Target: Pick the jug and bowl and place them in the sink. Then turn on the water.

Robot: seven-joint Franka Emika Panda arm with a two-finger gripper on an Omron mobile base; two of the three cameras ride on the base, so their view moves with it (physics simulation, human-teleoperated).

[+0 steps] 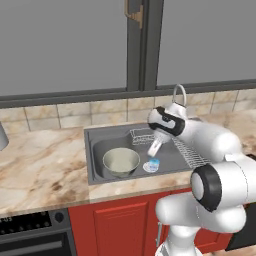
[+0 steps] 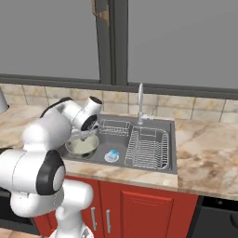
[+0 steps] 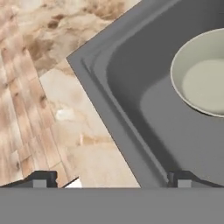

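Observation:
The grey-green bowl [image 1: 121, 161] [image 2: 82, 147] [image 3: 205, 74] with its cream inside stands upright in the left half of the dark grey sink [image 1: 95, 150] [image 2: 175, 139] [image 3: 131, 109]. My gripper [image 1: 152, 151] [image 2: 84, 135] [image 3: 113, 180] hangs open high above the sink, well clear of the bowl, with nothing between its fingers. It points at the sink's corner, with the bowl off to one side. The jug is out of view, perhaps behind my arm. No water comes from the chrome faucet [image 1: 179, 95] [image 2: 140, 100].
A blue-white drain disc [image 1: 151, 165] [image 2: 111, 156] lies on the basin floor. A wire dish rack [image 1: 192, 152] [image 2: 148, 148] fills the sink's right side, and a small wire basket [image 1: 142, 135] [image 2: 114, 126] sits at the back. Marble counter runs on both sides.

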